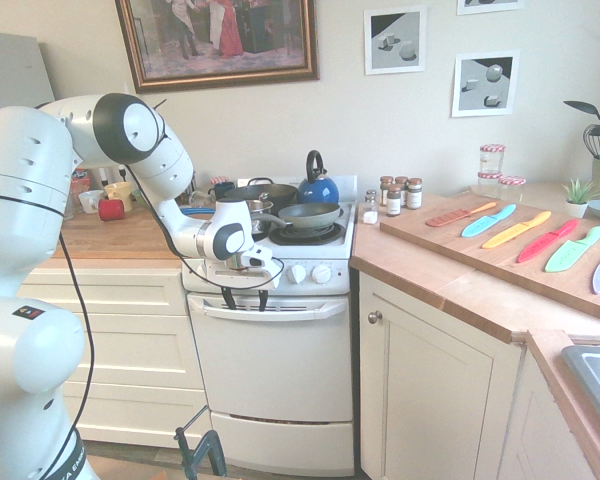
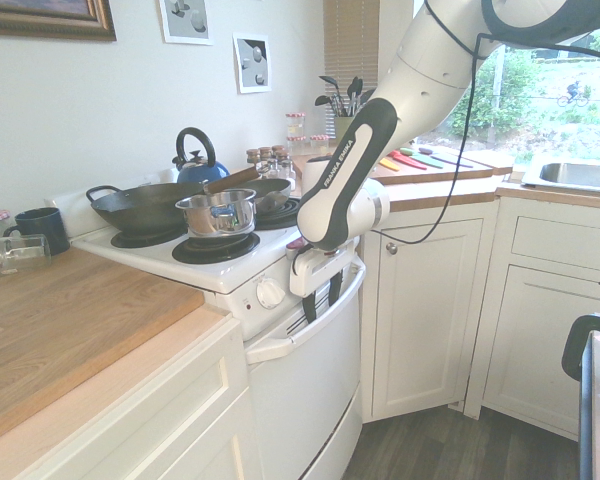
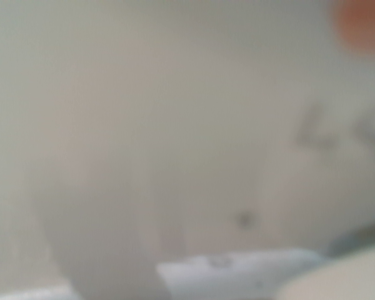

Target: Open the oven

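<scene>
Gripper parked right at the oven door handle, door not open yet

The oven (image 1: 278,370) is the white range squeezed between the two wooden counters, and everything else sits relative to it: its big door (image 2: 305,400) looks closed or maybe barely cracked at the top, hard to say. The bar handle (image 1: 280,305) runs across the top of that door, just under the knob row (image 1: 310,273), which is why the arm comes in low over the front edge. The gripper (image 1: 245,298) points down with its two dark fingers (image 2: 307,300) set a little apart, both behind the handle, I think to hook it for a pull outward and down; I can't tell if they're actually touching it. On top of the oven the wok (image 2: 145,205), steel pot (image 2: 217,213) and blue kettle (image 1: 318,186) stay clear of the arm. Wrist view is just a white blur.
</scene>
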`<state>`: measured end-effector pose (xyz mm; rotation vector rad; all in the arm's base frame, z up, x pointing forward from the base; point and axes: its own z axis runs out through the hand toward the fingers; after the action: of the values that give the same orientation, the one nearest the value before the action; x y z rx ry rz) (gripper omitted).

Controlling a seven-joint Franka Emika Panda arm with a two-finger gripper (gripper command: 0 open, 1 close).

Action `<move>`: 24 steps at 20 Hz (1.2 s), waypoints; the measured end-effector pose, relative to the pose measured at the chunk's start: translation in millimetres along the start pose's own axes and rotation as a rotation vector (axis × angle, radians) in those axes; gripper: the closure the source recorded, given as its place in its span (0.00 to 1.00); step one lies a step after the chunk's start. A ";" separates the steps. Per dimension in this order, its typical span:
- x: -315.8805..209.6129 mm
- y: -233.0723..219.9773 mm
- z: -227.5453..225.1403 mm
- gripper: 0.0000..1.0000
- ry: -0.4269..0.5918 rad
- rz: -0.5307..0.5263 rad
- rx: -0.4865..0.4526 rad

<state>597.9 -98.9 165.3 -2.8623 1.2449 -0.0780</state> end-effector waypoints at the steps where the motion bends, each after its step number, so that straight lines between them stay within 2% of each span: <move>1: 1.1 1.6 0.0 0.00 -0.005 -0.002 0.004; 6: 7.5 17.7 0.8 0.00 0.005 -0.031 0.021; 9: 8.0 46.4 6.5 0.00 0.024 -0.056 0.031; 14: -48.1 154.5 67.4 0.00 -0.147 -0.096 -0.103; 16: -72.8 186.4 78.2 0.00 -0.142 -0.097 -0.122; 21: -108.6 255.9 72.4 0.00 -0.187 -0.096 -0.167; 24: -108.8 262.4 46.9 0.00 -0.153 -0.103 -0.158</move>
<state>334.7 -198.4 104.4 -2.9953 1.1236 0.2436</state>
